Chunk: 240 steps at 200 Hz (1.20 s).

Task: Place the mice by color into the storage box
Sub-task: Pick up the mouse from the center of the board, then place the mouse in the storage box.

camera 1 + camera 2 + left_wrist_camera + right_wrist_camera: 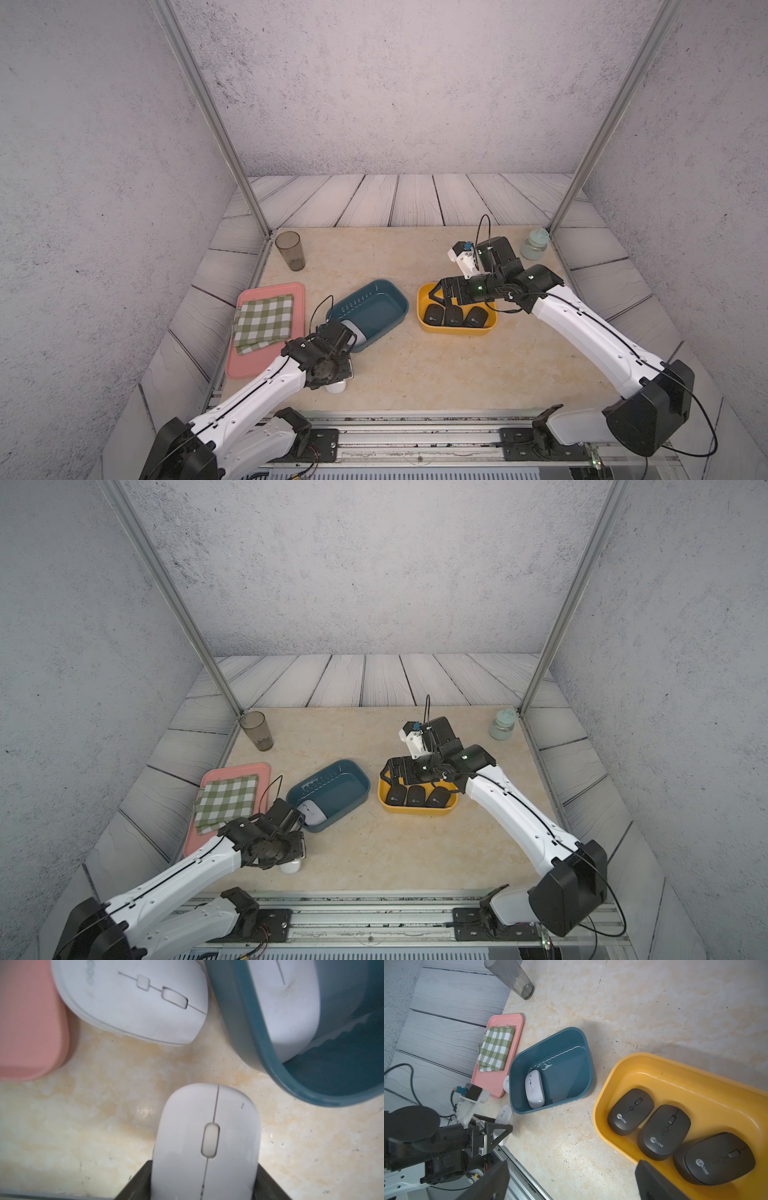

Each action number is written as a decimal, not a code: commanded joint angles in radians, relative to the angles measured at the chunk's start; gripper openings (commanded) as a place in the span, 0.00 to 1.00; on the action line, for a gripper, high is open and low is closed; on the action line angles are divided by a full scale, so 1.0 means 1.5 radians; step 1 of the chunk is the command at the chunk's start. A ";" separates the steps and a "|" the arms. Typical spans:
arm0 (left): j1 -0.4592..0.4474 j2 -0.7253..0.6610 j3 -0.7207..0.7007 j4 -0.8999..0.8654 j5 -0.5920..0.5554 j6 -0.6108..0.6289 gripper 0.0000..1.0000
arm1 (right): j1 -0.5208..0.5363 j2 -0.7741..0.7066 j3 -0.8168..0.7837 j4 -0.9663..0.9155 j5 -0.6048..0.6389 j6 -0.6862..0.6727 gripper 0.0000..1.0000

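Sorting looks nearly done. In a top view, three black mice [453,316] fill the yellow box [457,331] right of centre. The right gripper [572,1167] hangs just above it, jaws spread wide and empty. The first white mouse [357,332] lies in the blue box [386,307] mid-frame. Lower left, the left gripper [204,1164] has its jaws pressed on the second white mouse [207,1122]. The third white mouse [133,1001] waits by the pink tray [27,1022]. They look light, hard and slippery, so the long sides seem best to squeeze.
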 commanded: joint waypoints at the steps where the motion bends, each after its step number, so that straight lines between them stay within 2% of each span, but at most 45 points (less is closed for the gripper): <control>1: 0.000 -0.065 0.000 -0.063 -0.004 -0.069 0.63 | -0.001 -0.021 -0.008 -0.012 0.001 -0.013 0.99; 39: 0.002 -0.198 0.042 -0.150 -0.055 -0.124 0.61 | -0.001 -0.024 -0.013 -0.016 0.002 -0.018 0.99; 62: 0.003 -0.214 0.092 -0.158 -0.063 -0.121 0.60 | -0.001 -0.023 -0.015 -0.014 0.002 -0.020 0.99; 86: 0.003 -0.136 0.157 -0.109 -0.049 -0.101 0.61 | -0.001 -0.022 -0.013 -0.021 0.005 -0.022 0.99; 131: 0.010 0.069 0.263 0.033 -0.021 -0.078 0.63 | -0.001 -0.048 -0.029 -0.037 0.035 -0.027 0.99; 178: 0.059 0.244 0.280 0.176 0.044 -0.159 0.65 | -0.001 -0.097 -0.048 -0.063 0.072 -0.026 0.99; 240: 0.088 0.420 0.344 0.217 0.079 -0.191 0.63 | -0.001 -0.144 -0.092 -0.064 0.084 -0.029 0.99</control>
